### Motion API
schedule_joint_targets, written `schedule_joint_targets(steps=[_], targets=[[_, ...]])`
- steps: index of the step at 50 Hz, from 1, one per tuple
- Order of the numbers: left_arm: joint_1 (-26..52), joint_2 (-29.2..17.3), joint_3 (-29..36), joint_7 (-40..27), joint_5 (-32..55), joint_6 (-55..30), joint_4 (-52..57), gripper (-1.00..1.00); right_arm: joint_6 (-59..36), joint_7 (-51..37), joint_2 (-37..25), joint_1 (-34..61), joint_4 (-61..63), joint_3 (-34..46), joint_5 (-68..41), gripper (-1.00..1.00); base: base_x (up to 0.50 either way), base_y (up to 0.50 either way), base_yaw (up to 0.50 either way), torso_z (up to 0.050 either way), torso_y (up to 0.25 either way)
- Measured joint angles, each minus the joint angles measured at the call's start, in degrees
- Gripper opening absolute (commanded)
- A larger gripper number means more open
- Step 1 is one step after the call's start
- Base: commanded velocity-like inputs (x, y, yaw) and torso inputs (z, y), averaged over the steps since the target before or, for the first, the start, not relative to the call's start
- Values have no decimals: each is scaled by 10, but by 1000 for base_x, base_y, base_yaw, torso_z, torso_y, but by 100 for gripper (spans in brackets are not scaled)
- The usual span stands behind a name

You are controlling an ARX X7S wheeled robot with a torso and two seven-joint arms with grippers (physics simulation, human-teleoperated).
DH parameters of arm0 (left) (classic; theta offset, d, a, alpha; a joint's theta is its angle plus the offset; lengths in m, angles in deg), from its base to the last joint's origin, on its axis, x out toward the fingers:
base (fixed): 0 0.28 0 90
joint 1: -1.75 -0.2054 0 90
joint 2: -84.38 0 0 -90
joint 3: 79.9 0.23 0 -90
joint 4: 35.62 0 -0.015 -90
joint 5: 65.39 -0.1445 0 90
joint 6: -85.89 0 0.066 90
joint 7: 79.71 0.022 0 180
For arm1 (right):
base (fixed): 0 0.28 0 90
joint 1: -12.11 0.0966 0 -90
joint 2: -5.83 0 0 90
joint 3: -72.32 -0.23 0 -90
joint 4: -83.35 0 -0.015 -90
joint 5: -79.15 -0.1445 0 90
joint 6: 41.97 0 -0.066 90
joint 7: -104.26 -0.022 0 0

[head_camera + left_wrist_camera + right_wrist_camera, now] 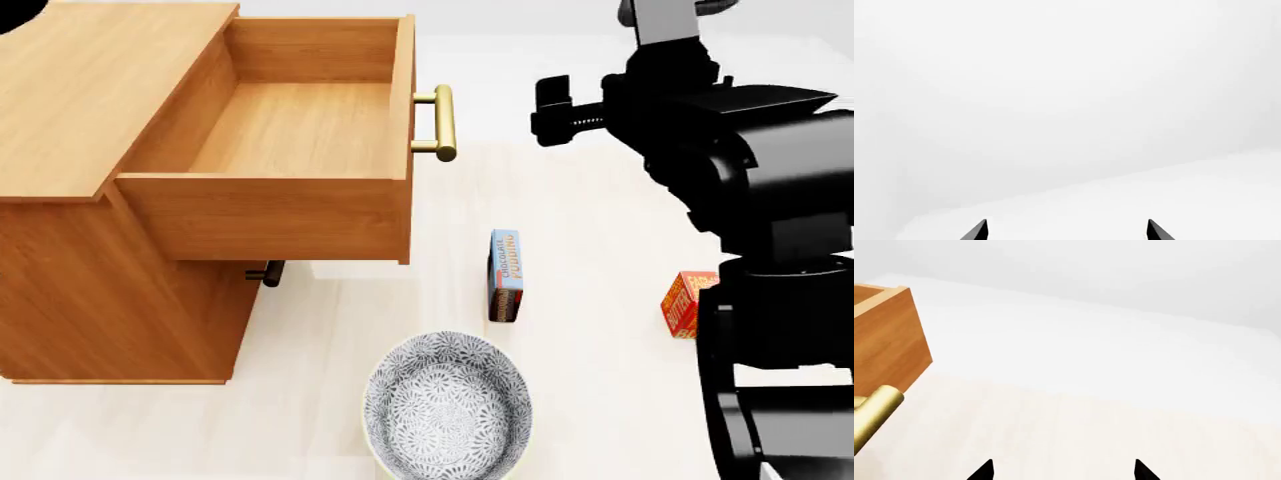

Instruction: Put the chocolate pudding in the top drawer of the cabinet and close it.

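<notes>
Light-brown wooden cabinet (80,130) stands at the far left of the pale floor (601,400), its top drawer (287,190) pulled fully out, brass handle (441,123) facing right. Patterned bowl (449,405) sits at the floor's near edge. Chocolate pudding (506,274) stands on edge between drawer front and bowl, well apart from the right gripper (1062,471), whose fingertips are spread with nothing between them. Left gripper (1067,231) likewise gapes, holding nothing.
</notes>
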Motion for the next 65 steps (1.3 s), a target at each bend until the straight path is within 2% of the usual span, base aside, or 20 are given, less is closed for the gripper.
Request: schedule_joint_targets(steps=[26,65], targets=[[-3,-20,9,-11,-42,44,-15,100,-9,8,26,-39,-53,-15,-28,100,0,0,0,0,0],[-4,-30,12,-16,-47,42,-6,100,35,17,64,-73,-138,-32,-55,100,0,0,0,0,0]])
